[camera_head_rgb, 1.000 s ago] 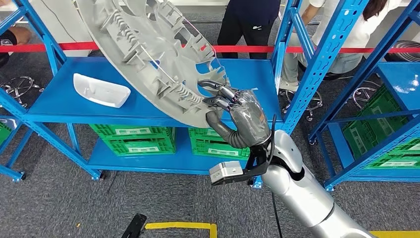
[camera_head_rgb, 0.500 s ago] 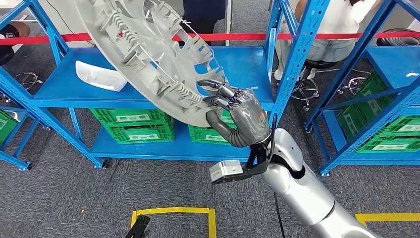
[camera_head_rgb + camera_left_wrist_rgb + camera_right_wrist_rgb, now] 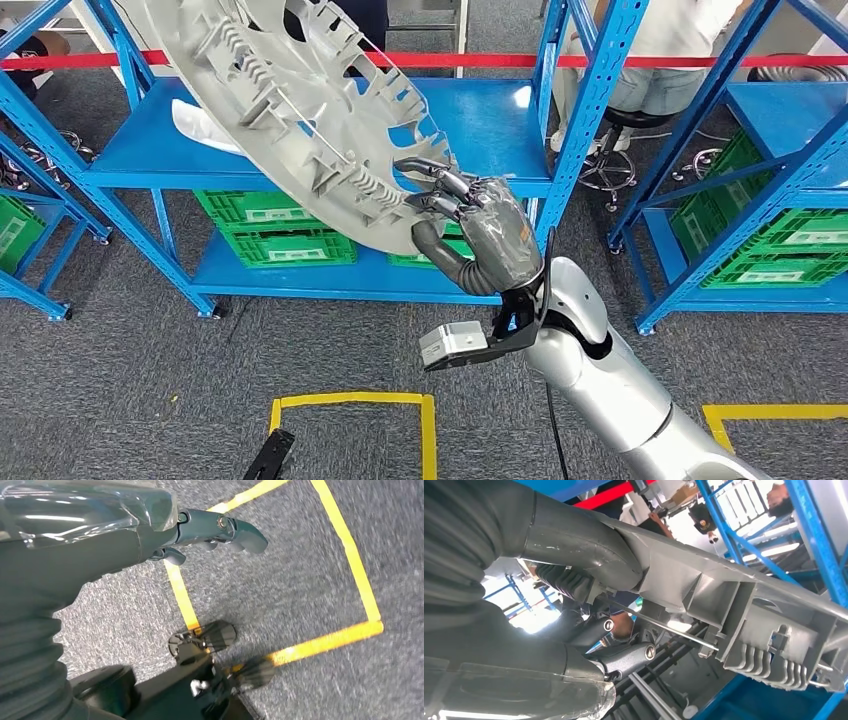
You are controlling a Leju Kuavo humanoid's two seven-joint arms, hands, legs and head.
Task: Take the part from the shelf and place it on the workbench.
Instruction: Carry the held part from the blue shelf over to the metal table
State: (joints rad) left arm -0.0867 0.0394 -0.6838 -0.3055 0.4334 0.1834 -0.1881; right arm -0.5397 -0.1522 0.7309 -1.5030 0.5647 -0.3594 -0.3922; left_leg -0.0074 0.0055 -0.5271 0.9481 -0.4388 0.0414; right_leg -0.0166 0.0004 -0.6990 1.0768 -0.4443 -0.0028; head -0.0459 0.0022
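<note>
The part is a large grey ribbed wheel cover (image 3: 300,120), held tilted in the air in front of the blue shelf (image 3: 480,125). My right hand (image 3: 480,235) grips its lower rim, fingers on the ribbed inner face and thumb under the edge. In the right wrist view the thumb presses against the grey wheel cover (image 3: 734,600) from close up. My left hand (image 3: 150,535) hangs over the grey carpet and holds nothing, its fingers loosely extended.
A white moulded part (image 3: 200,125) lies on the shelf deck, with green crates (image 3: 275,235) below. Another blue rack with green crates (image 3: 780,250) stands at the right. People stand behind a red tape (image 3: 500,60). Yellow floor tape (image 3: 350,400) marks the carpet near a black object (image 3: 268,455).
The whole picture has shifted: the camera has moved, and the shelf now sits higher and farther off. My right hand keeps the same hold on the wheel cover.
</note>
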